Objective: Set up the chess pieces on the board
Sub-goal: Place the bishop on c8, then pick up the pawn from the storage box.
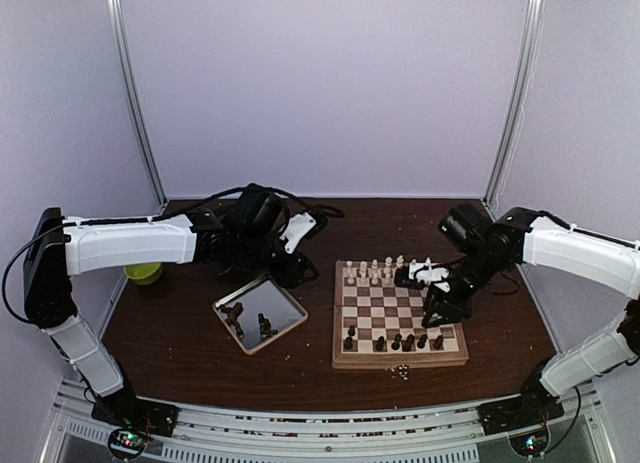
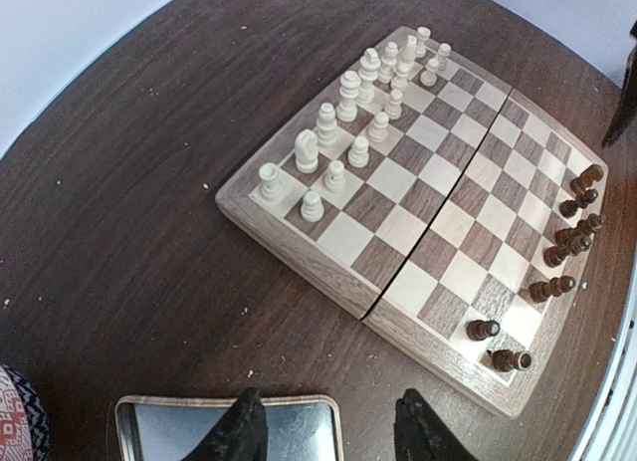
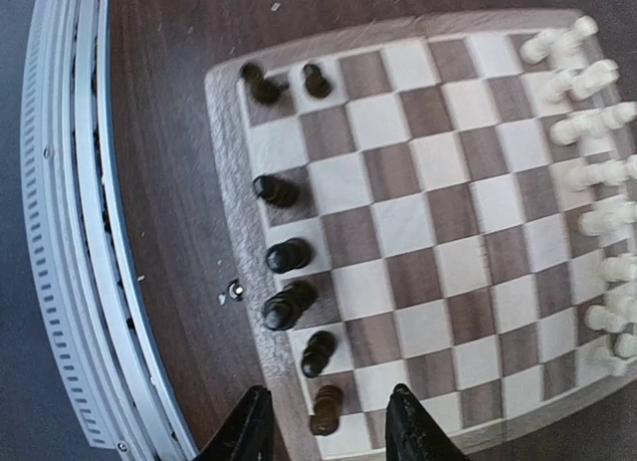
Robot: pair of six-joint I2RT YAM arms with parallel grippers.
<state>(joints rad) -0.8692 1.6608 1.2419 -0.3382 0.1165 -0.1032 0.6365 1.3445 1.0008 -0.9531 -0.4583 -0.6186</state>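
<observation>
Both open: left fingers (image 2: 239, 436) and right fingers (image 3: 249, 426). Leftover dark pieces (image 1: 265, 328) sit in the tray (image 1: 286, 308) right by the left ones, so that arm's nearer imo.

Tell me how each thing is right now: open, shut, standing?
board, unfolded flat.
cream pieces, standing in two rows at the far edge.
dark pieces, several on the near edge, row unfinished.
tray, holding a few dark pieces.
left pincer, open, empty, above the tray.
right pincer, open over the dark pieces.

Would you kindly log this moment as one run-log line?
left gripper open by tray | right gripper open over dark pieces | board: dark side incomplete
</observation>
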